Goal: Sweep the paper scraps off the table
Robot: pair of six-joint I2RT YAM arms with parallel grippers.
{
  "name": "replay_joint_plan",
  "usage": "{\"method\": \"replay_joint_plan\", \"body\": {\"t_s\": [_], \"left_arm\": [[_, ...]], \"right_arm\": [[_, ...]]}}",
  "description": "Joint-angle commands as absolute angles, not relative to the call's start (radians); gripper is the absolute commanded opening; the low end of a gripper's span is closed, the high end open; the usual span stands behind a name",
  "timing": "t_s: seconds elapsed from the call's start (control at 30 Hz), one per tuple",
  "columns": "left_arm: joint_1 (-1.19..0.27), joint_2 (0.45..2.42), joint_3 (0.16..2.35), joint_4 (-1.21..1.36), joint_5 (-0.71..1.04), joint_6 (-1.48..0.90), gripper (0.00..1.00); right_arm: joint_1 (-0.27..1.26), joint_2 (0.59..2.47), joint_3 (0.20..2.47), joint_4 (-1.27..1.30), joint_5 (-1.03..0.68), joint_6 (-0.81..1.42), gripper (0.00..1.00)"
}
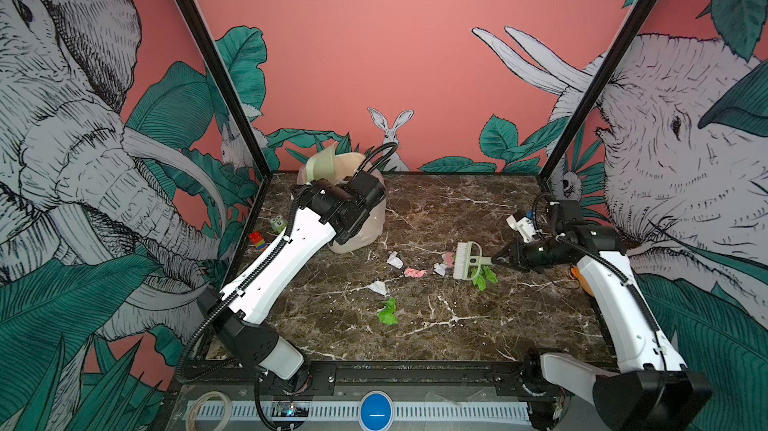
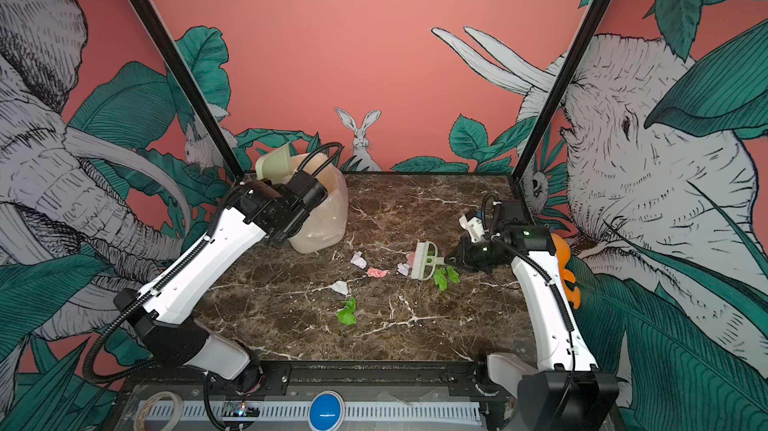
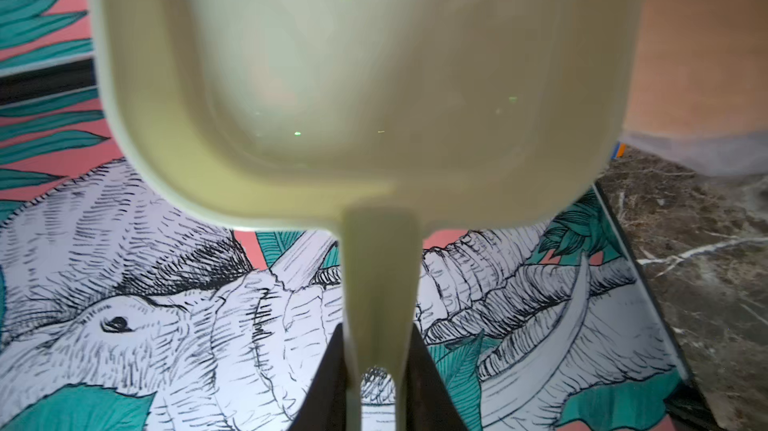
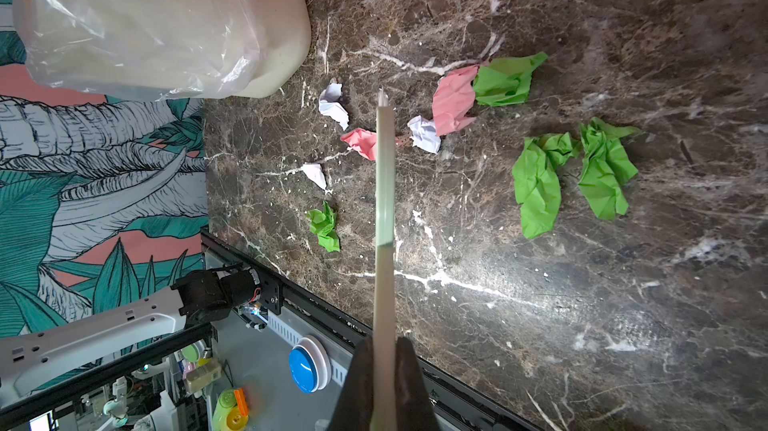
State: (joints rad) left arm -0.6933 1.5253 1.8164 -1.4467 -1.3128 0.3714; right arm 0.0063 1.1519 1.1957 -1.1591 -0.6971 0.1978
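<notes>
aloft, left fingers (image 3: pixel 330 391) pinch the dustpan (image 3: pixel 374 76) handle; right fingers (image 4: pixel 409 391) pinch the brush (image 1: pixel 465 260) amid paper scraps (image 4: pixel 453 100).

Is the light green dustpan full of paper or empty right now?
Empty. In the left wrist view the pale green plastic dustpan shows a bare, smooth inside with nothing lying in it.

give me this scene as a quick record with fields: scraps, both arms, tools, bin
paper scraps: green, pink and white pieces lying on the table
left gripper: shut on the dustpan handle, pan raised by the top of the bin
dustpan contents: none visible
right gripper: shut on the brush handle, brush head low among the paper scraps
task state: not done
</notes>
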Motion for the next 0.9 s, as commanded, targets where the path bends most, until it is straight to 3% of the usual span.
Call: {"method": "replay_joint_plan", "body": {"t_s": [0.0,0.3,0.53,0.87], "left_arm": [[-0.695,1.529,1.931,-1.547,-1.173,0.206,0.00],[-0.811,1.502,1.999,-1.614,-0.809,-0.062,0.00],[-0.878,1.368,1.824,-1.547,-0.655,-0.225,0.00],[-0.934,1.165,1.526,-1.504,-0.541,-0.402,0.00]], "right_arm": [[0.031,1.129,1.197,-1.172,-0.679,0.189,0.00],[0.344,1.136,1.126,-1.026,-0.622,0.346,0.00],[0.629,1.239,1.060,-0.692,-0.612,0.561,0.00],[0.772,1.479,1.115,-0.368,-0.625,0.734,0.00]]}}
